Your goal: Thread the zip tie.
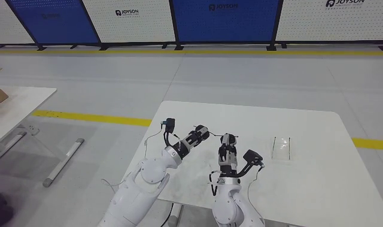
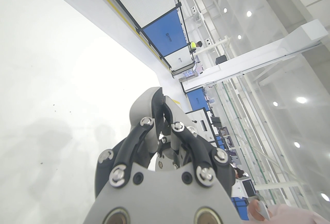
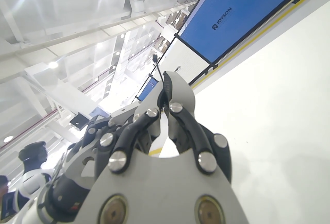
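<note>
The right claw [image 3: 166, 79] is clenched on the black tie [image 3: 160, 72]. The strap sticks out past the tips with its small head [image 3: 155, 58] at the far end, in the air above the bench [image 1: 311, 185]. The strap is thin and only pinched between the pads, so a push may make it swivel or slide. The head's slot is a tiny target, and a slight tilt would send the tail past it. The left claw [image 2: 161, 92] is pressed together; whether it holds anything I cannot tell. The bench is white and smooth, with a clear stand [image 1: 281, 148] apart from both claws. Behind are blue and white panels [image 1: 224, 14], a yellow floor line [image 1: 90, 117] and a second bench [image 1: 24, 101].
</note>
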Robot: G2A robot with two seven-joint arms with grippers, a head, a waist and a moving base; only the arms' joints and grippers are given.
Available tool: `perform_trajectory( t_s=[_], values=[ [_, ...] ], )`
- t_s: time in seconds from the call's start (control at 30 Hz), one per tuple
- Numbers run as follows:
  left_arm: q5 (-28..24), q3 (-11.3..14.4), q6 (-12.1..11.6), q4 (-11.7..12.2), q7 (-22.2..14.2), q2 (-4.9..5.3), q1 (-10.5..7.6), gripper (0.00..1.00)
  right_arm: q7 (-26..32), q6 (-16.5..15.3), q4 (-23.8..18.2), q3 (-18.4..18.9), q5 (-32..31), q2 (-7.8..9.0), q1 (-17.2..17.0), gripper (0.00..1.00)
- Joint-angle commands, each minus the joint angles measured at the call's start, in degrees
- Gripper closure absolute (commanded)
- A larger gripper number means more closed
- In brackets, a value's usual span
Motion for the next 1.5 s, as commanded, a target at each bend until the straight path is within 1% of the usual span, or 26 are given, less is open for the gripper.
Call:
perform_trajectory(
  t_s=[0.0,0.4,0.73,0.87,0.93,1.03,1.13,1.33,1.47],
  values=[
    [0.00,0.00,0.00,0.00,0.00,0.00,0.00,1.00,-0.08,-0.04,0.05,0.03,-0.12,-0.07,-0.09,1.00],
    [0.00,0.00,0.00,0.00,0.00,0.00,0.00,1.00,0.54,-0.38,0.87,-0.19,0.11,-0.73,0.41,1.00],
    [0.00,0.00,0.00,0.00,0.00,0.00,0.00,1.00,2.10,-2.81,3.39,-0.21,5.57,-1.79,1.78,1.00],
    [0.00,0.00,0.00,0.00,0.00,0.00,0.00,1.00,3.29,-4.41,4.20,-0.09,7.91,-2.11,1.94,1.00],
    [0.00,0.00,0.00,0.00,0.00,0.00,0.00,1.00,5.12,-6.40,4.26,0.15,10.33,-2.22,1.89,1.00],
    [0.00,0.00,0.00,0.00,0.00,0.00,0.00,1.00,6.62,-8.81,3.61,0.68,12.23,-2.22,1.56,1.00],
    [0.00,0.00,0.00,0.00,0.00,0.00,0.00,1.00,7.61,-10.53,2.66,1.36,13.83,-2.13,0.83,1.00],
    [0.00,0.00,0.00,0.00,0.00,0.00,0.00,1.00,7.71,-12.03,1.45,2.38,16.61,-1.98,-0.20,1.00],
    [0.00,0.00,0.00,0.00,0.00,0.00,0.00,1.00,7.22,-11.54,2.09,2.56,17.54,-2.10,0.11,1.00]
  ],
)
